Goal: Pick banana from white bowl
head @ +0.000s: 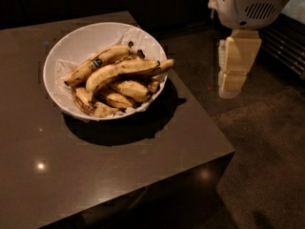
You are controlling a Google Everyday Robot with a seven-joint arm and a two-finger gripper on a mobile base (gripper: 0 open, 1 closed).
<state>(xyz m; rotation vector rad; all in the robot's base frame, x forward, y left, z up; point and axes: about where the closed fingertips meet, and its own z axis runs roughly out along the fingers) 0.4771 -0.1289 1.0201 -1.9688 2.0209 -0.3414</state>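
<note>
camera view: the banana (125,69) lies in the white bowl (71,44) by the table's (119,175) far edge. the gripper (232,90) hangs beyond the right edge, well apart from it; whether it is open or closed, i cannot tell.

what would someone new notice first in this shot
The wide white bowl, paper-lined and heaped with bruised yellow bananas, sits toward the back of the dark brown table. The longest curved yellow banana lies on top. The cream tool hangs right of the table, over the floor.
</note>
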